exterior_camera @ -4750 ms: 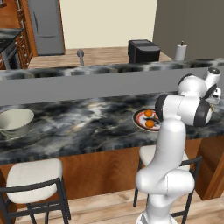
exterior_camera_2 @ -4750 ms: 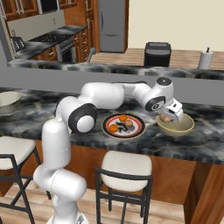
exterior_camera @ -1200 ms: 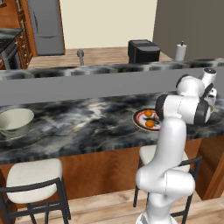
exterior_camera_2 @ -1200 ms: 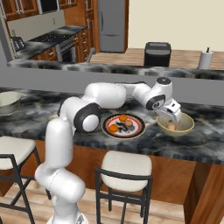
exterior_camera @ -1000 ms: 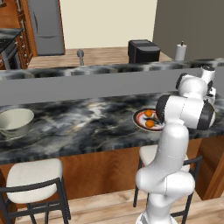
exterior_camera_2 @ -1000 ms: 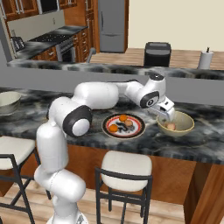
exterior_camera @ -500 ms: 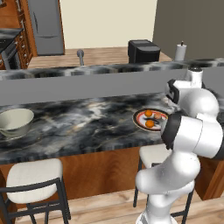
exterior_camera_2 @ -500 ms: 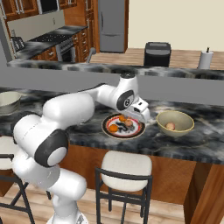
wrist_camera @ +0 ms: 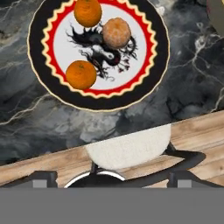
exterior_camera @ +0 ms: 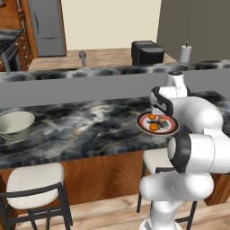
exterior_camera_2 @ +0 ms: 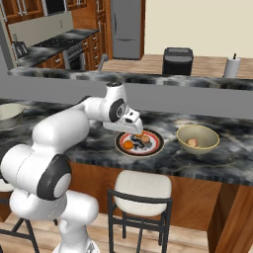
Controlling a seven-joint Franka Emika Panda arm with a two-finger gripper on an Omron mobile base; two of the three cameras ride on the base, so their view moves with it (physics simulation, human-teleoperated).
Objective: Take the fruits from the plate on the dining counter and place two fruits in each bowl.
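Hovering above the plate [wrist_camera: 43, 94], the gripper [exterior_camera_2: 137, 129] is spread wide, holding nothing. Three fruits [wrist_camera: 81, 75] lie just below it; one (paler) sits in the near bowl [exterior_camera_2: 198, 139]. They look light, firm and prone to roll; pinch one across its middle.

We are seeing the plate [exterior_camera_2: 140, 143] sitting on the dining counter [exterior_camera_2: 207, 163], with three fruits [wrist_camera: 81, 75] lying on it, two of them close together. One bowl [exterior_camera_2: 197, 139] is standing just right of the plate, holding one fruit [exterior_camera_2: 192, 143]. The other bowl [exterior_camera: 15, 126] is sitting far off at the counter's left end. Two stools [exterior_camera_2: 142, 188] are standing before the counter, one below the plate.
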